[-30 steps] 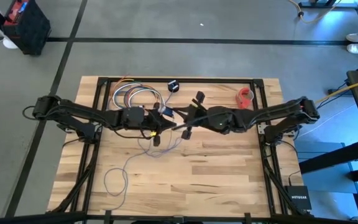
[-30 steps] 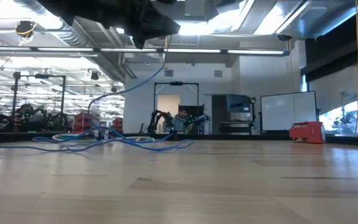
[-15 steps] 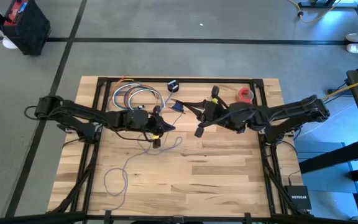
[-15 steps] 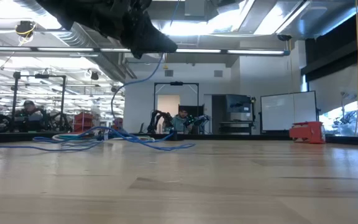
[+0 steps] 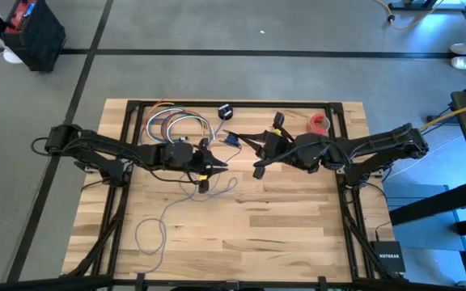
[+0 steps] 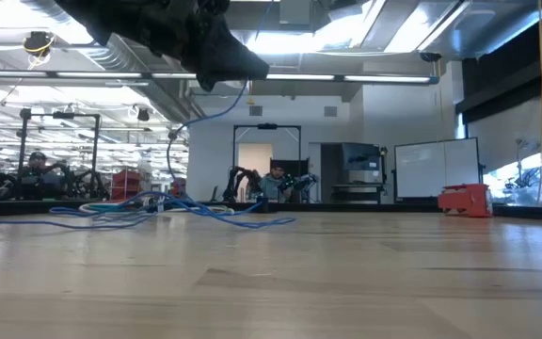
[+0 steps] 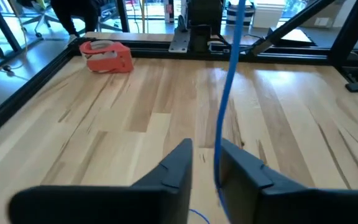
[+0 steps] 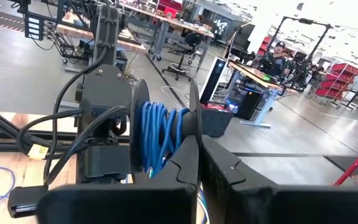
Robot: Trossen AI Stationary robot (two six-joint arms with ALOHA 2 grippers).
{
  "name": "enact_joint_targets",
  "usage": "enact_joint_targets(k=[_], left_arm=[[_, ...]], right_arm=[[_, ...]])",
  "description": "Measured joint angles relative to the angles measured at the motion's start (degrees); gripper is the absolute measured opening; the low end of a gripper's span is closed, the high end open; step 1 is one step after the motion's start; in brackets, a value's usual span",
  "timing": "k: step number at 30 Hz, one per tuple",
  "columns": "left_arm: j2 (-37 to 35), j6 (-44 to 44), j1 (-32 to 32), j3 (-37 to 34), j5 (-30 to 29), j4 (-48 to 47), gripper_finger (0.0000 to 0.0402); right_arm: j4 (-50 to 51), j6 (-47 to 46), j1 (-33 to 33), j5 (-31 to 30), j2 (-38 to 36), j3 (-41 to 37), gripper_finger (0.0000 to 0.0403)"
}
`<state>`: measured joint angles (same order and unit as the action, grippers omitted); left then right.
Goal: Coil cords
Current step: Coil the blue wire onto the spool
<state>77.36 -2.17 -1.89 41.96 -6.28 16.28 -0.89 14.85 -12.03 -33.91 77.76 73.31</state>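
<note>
The thin bluish cord lies in slack loops on the table [image 5: 148, 233] [image 6: 158, 202] and rises to my left gripper [image 5: 219, 166], which is partly open around it above the table's middle. From there it runs on to my right gripper [image 5: 238, 136], which is shut at a small coil of the cord [image 5: 230, 138] [image 8: 163, 140]. Both grippers are raised and face each other. In the low view the cord hangs from the left gripper [image 6: 249, 83]. My left gripper has the cord's running length [image 7: 217, 168] between its two fingers, against the inner side of one finger. The fingers are level and point toward the table's right. The cord climbs away beyond them and hangs slack below them to the table. My right gripper pinches a thin black round disc [image 8: 193, 118], seen edge-on, between its two fingers. Several turns of the cord [image 8: 160, 146] are wound right beside the disc. The fingers point toward the table's left. The coil is lifted clear of the table.
A bundle of multicoloured looped wires [image 5: 176, 125] lies at the far left. A separate black disc [image 5: 226, 111] lies at the far edge. A red tape roll [image 5: 320, 124] [image 7: 106, 56] sits at the far right. Bare wood fills the near half, except for a loop of the cord at its left.
My right gripper has drawn back toward the table's right edge and turned about its axis, taking the coil away from the left gripper. The cord's hanging span below the left gripper has changed from a long shallow arc to a steeper, kinked drop. The last half second shows almost no movement.
</note>
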Motion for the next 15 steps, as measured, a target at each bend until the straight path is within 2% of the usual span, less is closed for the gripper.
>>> enact_joint_targets(k=[7, 15], left_arm=[[-2.2, 0.0, 0.0, 0.1, 2.4, -1.5, 0.0127], [-2.9, 0.7, -0.2, 0.1, 3.0, 1.4, 0.0136]], right_arm=[[1.1, 0.0, 0.0, 0.0, 0.1, 0.0, 0.001], [1.0, 0.0, 0.0, 0.0, 0.1, -0.1, 0.001]])
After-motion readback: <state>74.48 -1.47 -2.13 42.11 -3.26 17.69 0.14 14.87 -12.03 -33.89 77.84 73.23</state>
